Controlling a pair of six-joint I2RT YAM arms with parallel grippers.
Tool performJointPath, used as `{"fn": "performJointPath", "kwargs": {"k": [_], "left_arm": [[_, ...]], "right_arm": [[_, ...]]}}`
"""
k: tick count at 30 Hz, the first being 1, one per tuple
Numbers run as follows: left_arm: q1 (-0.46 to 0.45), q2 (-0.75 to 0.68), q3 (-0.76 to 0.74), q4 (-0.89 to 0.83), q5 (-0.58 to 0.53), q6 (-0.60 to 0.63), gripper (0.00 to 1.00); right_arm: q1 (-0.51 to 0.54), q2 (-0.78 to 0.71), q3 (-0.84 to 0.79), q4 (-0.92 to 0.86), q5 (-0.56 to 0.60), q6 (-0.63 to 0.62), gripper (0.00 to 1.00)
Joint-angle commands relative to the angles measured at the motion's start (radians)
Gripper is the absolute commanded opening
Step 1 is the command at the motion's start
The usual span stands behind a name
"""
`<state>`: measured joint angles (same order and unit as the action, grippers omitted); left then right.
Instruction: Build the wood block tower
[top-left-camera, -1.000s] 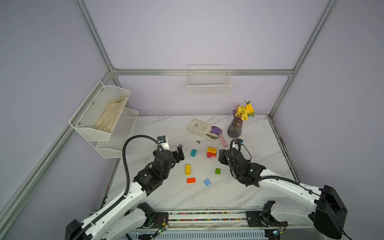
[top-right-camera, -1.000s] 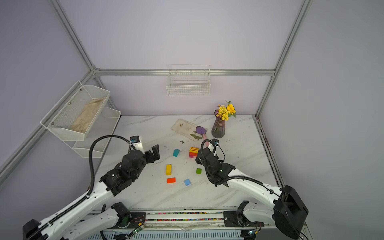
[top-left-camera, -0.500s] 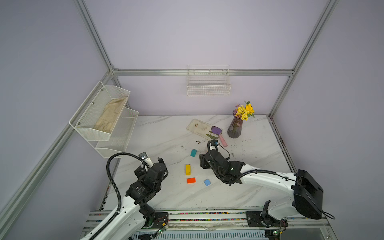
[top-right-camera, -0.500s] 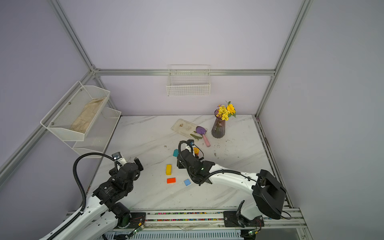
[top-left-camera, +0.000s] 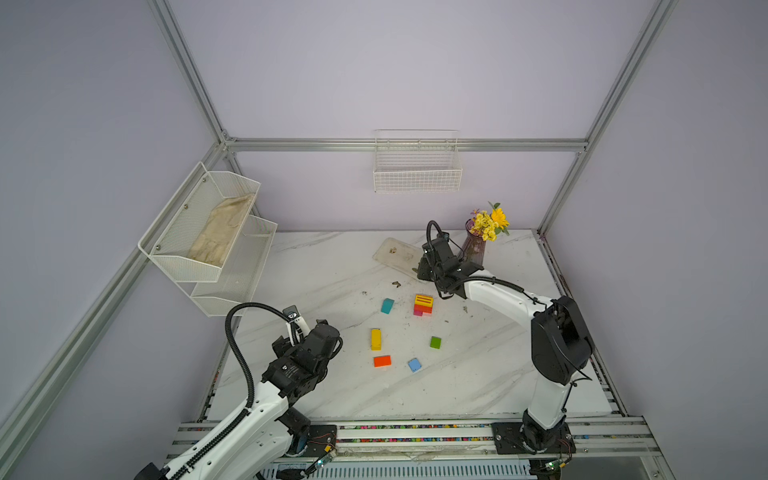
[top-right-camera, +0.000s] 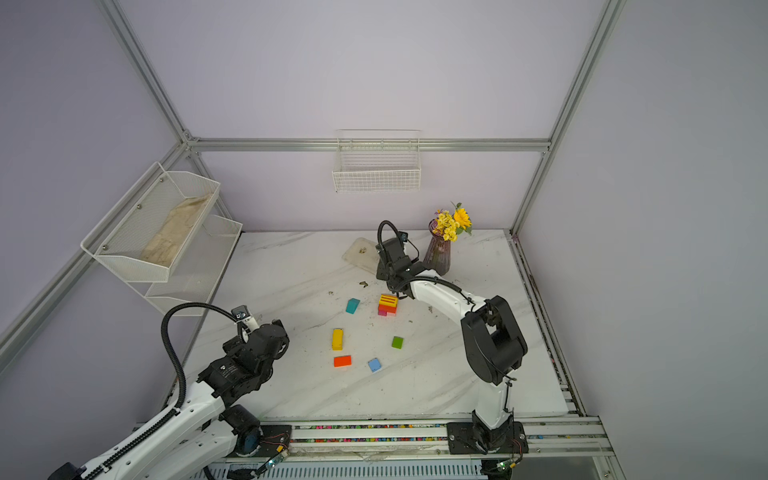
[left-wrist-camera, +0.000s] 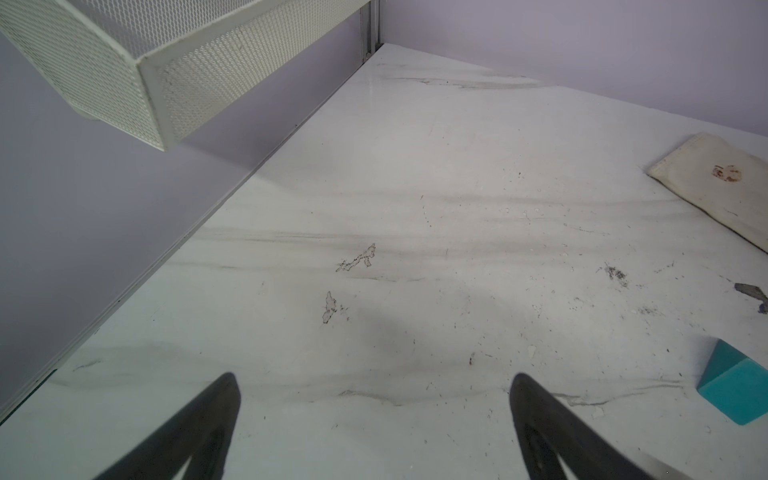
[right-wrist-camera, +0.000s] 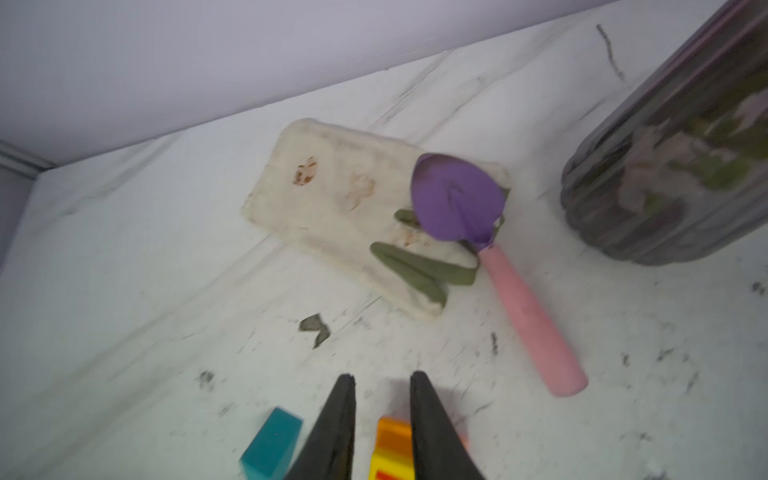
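The tower (top-left-camera: 423, 304) (top-right-camera: 387, 304) is a short stack, pink and red low, orange and yellow on top. Loose wood blocks lie around it in both top views: teal (top-left-camera: 387, 305), yellow (top-left-camera: 375, 338), orange-red (top-left-camera: 382, 360), blue (top-left-camera: 414, 365) and green (top-left-camera: 435, 342). My right gripper (top-left-camera: 423, 271) (right-wrist-camera: 382, 380) hovers just behind the tower, partly open and holding nothing; the tower (right-wrist-camera: 392, 449) and teal block (right-wrist-camera: 272, 446) show below its fingers. My left gripper (top-left-camera: 321, 328) (left-wrist-camera: 374, 386) is open and empty over bare table at the front left, with the teal block (left-wrist-camera: 735, 390) off to its side.
Behind the right gripper lie a dirty white pad (right-wrist-camera: 340, 199), a purple trowel with pink handle (right-wrist-camera: 457, 203) and the purple vase of flowers (top-left-camera: 476, 249). A white mesh shelf (top-left-camera: 199, 232) hangs on the left wall and a wire basket (top-left-camera: 417, 174) on the back wall.
The right gripper has pulled back from over the tower toward the vase and its jaws have partly closed. The left arm has drawn back toward the front left, still open.
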<state>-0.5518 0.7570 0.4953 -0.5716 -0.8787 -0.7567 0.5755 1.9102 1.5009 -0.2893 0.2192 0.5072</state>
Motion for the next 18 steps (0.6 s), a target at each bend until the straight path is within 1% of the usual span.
{"fn": "performJointPath", "kwargs": {"k": [1, 5, 9, 18], "left_arm": [[0.003, 0.011, 0.008, 0.035, 0.003, 0.007, 1.00], [0.003, 0.013, 0.010, 0.034, 0.015, 0.009, 1.00], [0.003, -0.003, 0.005, 0.034, 0.022, 0.012, 1.00], [0.003, -0.051, -0.012, 0.042, 0.029, 0.021, 1.00]], "right_arm": [[-0.008, 0.117, 0.088, -0.213, -0.053, -0.089, 0.20], [-0.041, 0.201, 0.169, -0.255, -0.087, -0.120, 0.19], [-0.043, 0.261, 0.238, -0.313, -0.107, -0.149, 0.16], [-0.043, 0.277, 0.212, -0.309, -0.113, -0.157, 0.16]]}}
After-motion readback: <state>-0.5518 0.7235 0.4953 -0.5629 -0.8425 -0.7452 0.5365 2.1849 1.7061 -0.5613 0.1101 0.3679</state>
